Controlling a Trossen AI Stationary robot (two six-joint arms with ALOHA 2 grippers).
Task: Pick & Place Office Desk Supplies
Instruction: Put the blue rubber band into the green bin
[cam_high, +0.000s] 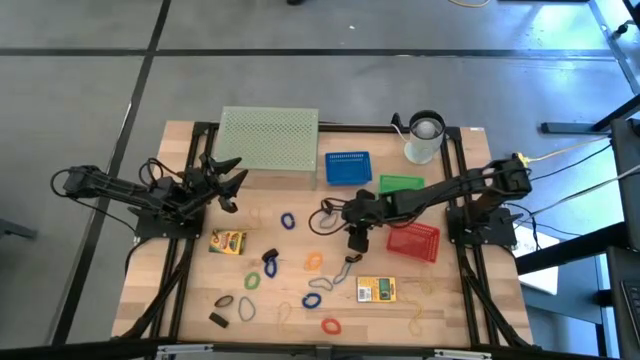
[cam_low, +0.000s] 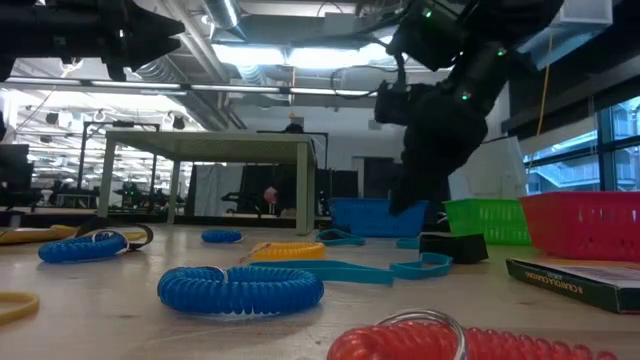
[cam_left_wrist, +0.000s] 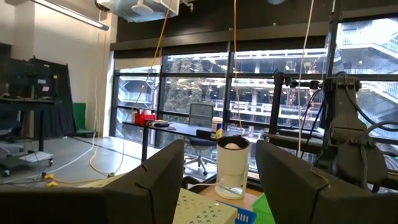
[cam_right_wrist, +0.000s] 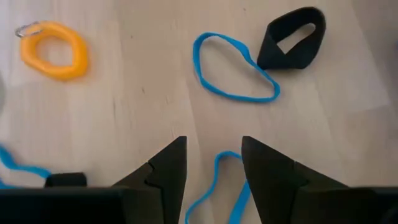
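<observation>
The right gripper (cam_right_wrist: 213, 163) hangs with fingers apart and empty over the pale wood table (cam_right_wrist: 137, 93). A thin blue rubber band (cam_right_wrist: 233, 68) lies just beyond them, beside a black clip (cam_right_wrist: 292, 38) and a coiled orange loop (cam_right_wrist: 55, 50).

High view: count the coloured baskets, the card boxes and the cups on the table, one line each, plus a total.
Baskets: 3 (blue basket, green basket, red basket)
Card boxes: 2 (left card box, right card box)
White cup: 1
Total: 6

The card box (cam_low: 590, 278) edge bears print, possibly "Crayola", too blurred to confirm
</observation>
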